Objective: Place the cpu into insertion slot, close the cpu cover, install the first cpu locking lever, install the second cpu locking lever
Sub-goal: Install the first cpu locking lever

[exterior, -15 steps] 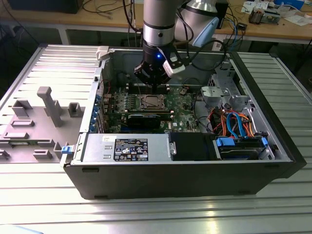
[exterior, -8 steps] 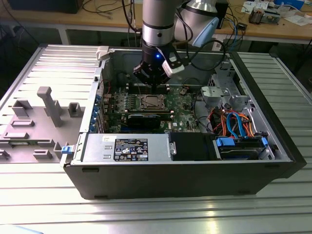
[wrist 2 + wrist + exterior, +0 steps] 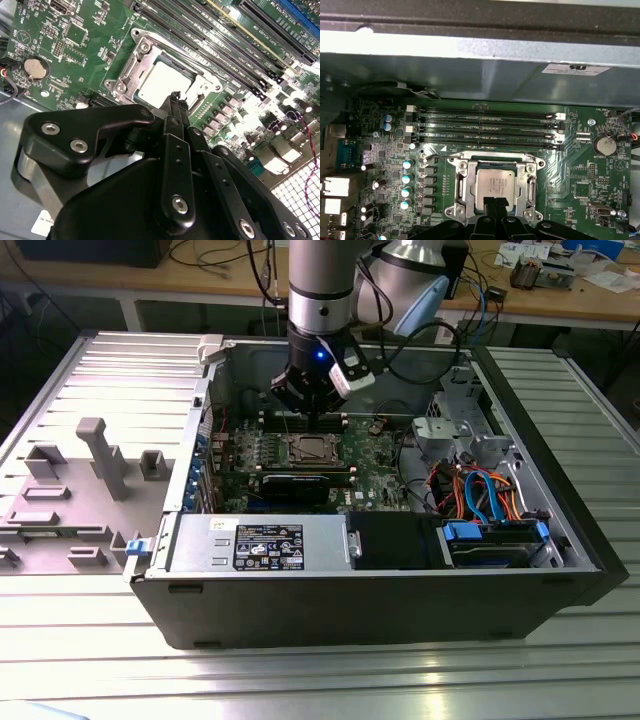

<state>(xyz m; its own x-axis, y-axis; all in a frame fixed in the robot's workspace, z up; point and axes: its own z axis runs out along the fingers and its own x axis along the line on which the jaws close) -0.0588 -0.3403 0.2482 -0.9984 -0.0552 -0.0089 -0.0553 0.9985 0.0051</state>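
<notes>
Second wrist view: fingers black, drawn together to a single tip with nothing clamped between them; gripper poised just above the near edge of the cpu.

Cpu: small square chip with a pale silvery face, lying flat in the insertion slot on the green motherboard.

Cpu cover: thin silvery frame plate, lying down flat around the chip, whose face shows through the central window. Whether the locking levers are latched cannot be told.

Obstruction: in the first wrist view the finger tips hide the near edge of the chip and part of the cover.

Surroundings, first wrist view: four long black memory slots beside the slot; a row of small capacitors on one side; coin battery well apart on the other.

Exterior view: arm reaching down into the open computer case; long black expansion card near the slot; grey power-supply box along the front wall; orange and blue cables to the exterior view's right. Case rests on a ribbed metal bench.
</notes>
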